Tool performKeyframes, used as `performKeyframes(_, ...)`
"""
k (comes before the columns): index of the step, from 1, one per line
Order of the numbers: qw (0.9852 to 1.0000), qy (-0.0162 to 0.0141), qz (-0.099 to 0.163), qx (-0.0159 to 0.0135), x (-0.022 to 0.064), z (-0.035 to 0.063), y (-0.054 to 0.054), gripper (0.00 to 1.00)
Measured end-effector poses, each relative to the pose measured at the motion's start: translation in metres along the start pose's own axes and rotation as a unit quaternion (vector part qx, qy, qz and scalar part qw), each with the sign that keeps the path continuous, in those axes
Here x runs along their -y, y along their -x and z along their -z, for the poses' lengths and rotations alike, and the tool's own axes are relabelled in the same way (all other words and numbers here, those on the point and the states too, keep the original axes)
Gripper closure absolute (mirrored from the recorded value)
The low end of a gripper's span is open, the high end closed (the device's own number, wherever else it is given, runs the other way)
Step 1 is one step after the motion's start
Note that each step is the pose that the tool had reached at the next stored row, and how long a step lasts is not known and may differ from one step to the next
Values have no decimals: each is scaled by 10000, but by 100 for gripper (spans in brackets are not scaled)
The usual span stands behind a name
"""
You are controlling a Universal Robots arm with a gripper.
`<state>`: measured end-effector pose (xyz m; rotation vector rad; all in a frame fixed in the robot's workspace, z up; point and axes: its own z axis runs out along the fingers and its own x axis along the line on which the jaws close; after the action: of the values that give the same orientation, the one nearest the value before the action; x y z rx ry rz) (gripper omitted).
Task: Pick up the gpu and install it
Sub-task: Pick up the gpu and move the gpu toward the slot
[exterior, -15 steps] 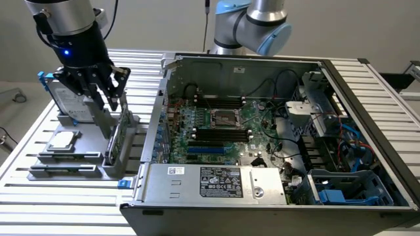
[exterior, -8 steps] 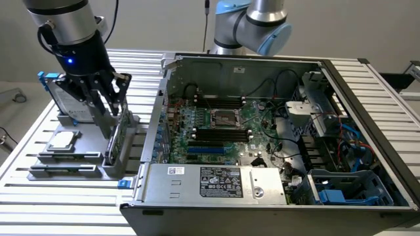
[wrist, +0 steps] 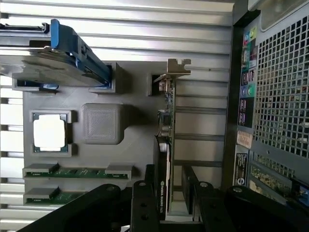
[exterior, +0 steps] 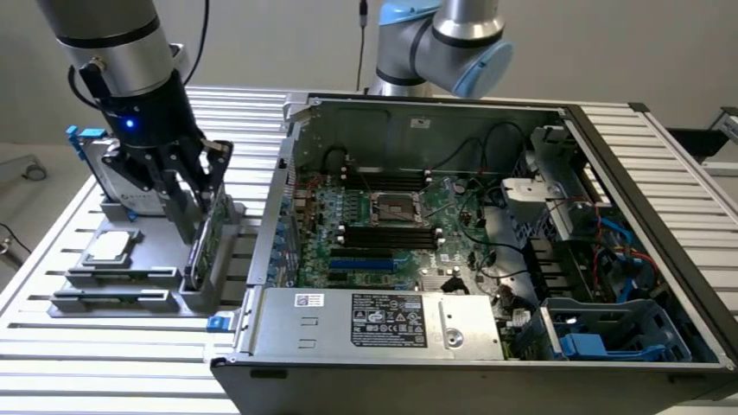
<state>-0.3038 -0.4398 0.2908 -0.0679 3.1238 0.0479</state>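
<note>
gpu: thin green circuit card, black cover, silver bracket, upright in grey plastic tray, likely so you can straddle it
gripper: jaws apart, flanking card over tray, unclamped

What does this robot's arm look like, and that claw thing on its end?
The arm is smooth silver-grey tubes joined by rounded joints with light blue caps. Black cables loop beside its black-banded wrist. The gripper is all black: a blocky body with a small glowing blue light and two slim hinged fingers.
</note>
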Motion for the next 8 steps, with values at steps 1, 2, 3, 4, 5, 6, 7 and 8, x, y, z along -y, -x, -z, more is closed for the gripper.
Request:
performKeyframes(1, 10000, 0, 25, -1, 2, -18, -1, 64)
performKeyframes(2, 10000, 0, 50, -2, 4, -36, -1, 64)
performKeyframes(3, 10000, 1, 78, -2, 6, -55, -1, 64)
performKeyframes(4, 9999, 2, 105, -4, 7, -73, -2, 64)
performKeyframes(5, 9999, 3, 133, -4, 8, -92, -3, 64)
performKeyframes(6, 9999, 3, 162, -5, 9, -109, -3, 64)
performKeyframes(7, 9998, 3, 190, -6, 9, -127, -4, 64)
performKeyframes(8, 9998, 4, 216, -7, 10, -145, -4, 64)
